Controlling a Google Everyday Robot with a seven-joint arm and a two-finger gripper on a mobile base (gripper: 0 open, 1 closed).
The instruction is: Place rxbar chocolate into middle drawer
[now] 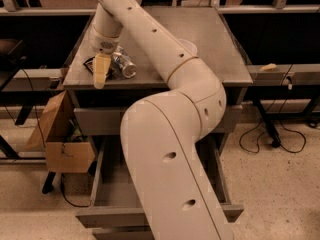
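One drawer stands pulled out below the table (215, 39): the middle drawer (106, 186), a wide grey metal box whose front panel lies well forward of the table's front edge. Only the left strip of its plain grey floor shows, since the robot's pale arm (165, 149) crosses in front of the rest. Directly under the tabletop the top drawer (95, 120) sits pushed in, and a sliver of the lowest drawer front (112, 232) shows below the open one. At the table's left side a brown cardboard box (57, 136) stands on the floor with its flaps up; what it holds cannot be made out. The arm bends up over the table and ends at the gripper (101, 73), which points down at the table's front left corner, its yellowish tip reaching the front edge. The gripper is parted and holds nothing; whether it touches anything cannot be told. The rxbar chocolate (91, 64) lies flat on the table's front left corner, a small black wrapper with faint pale print, its right part covered by the gripper. A silver metal can (125, 65) lies on its side on the table, on the other side of the gripper from the wrapper, near the front edge.
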